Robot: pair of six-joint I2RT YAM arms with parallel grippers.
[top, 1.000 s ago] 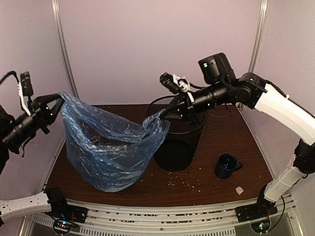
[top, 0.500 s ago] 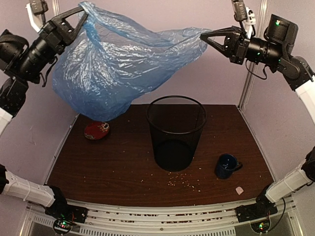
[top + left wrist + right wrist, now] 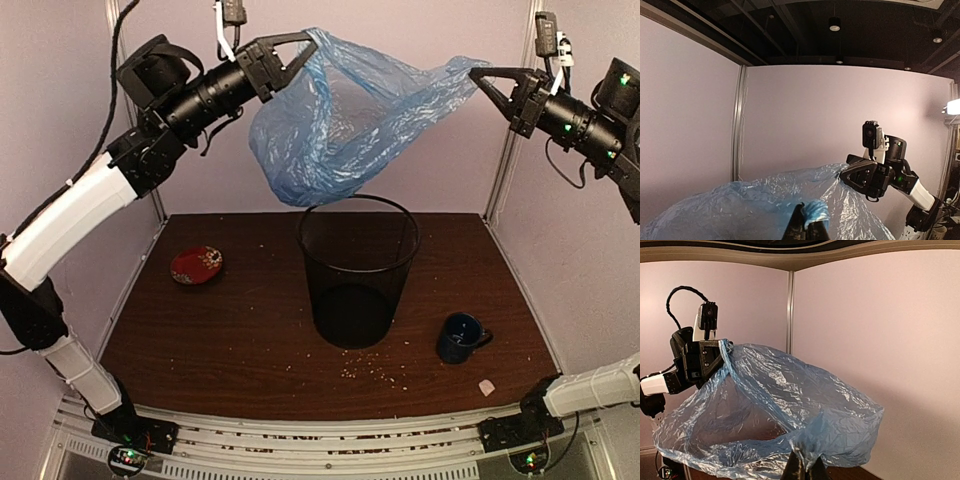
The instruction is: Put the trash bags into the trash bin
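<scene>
The light-blue trash bag [image 3: 350, 120] hangs stretched high in the air between both grippers, its lowest part just above the rim of the black wire-mesh trash bin [image 3: 357, 270]. My left gripper [image 3: 308, 40] is shut on the bag's left edge. My right gripper [image 3: 476, 74] is shut on its right edge. In the left wrist view my gripper [image 3: 807, 222] pinches a fold of the bag [image 3: 765, 205], with the right gripper beyond it. In the right wrist view my gripper [image 3: 804, 460] pinches the bag [image 3: 790, 405].
A dark blue mug [image 3: 462, 337] stands right of the bin. A small red dish [image 3: 197, 265] lies at the left of the brown table [image 3: 230, 340]. Crumbs and a small pale scrap [image 3: 487, 387] lie in front of the bin.
Both grippers moved the bag rightward, from above the table's left side to above the bin. The left gripper swung toward the centre, the right gripper drew back right; the bag hangs narrower.
</scene>
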